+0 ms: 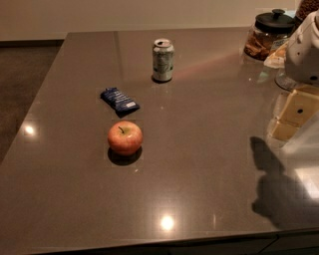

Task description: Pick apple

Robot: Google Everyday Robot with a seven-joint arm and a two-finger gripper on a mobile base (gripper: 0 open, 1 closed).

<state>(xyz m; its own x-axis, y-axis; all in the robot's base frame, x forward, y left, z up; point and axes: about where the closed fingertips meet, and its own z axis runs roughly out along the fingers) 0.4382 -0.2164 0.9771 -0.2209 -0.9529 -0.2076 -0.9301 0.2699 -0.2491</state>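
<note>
Dark grey-brown counter (209, 149) w/ a glossy top. Lamp glare shows as bright spots on it. Pale wall (124, 15) at the back, dark floor (25, 84) on the left of the view.

Apple (125, 138): round, red-orange, yellowish patch around a short dark stem. Sits stem-up on the counter, front-left of centre, w/ a dark shadow under it. Nothing touches it.

Just behind the apple, w/ a small gap between them, lies a blue snack bar (119, 101), flat in its wrapper w/ a pale label patch. Farther back a soda can (163, 60) stands upright, silver-green, well apart from both.

Containers: a glass jar (269, 35) at the back right, black lid on, knob on top. It holds light-brown pieces; can't tell what kind. A 2nd jar (306, 7) in the top corner is cut off by the frame; its contents are dark brown.

Gripper (293, 117): at the right edge of the view, above the counter, pale yellow parts under the white arm (304, 50). Well apart from the apple. Spread or pressed together: can't tell. A dark shadow (279, 189) lies on the counter front-right, below it.
</note>
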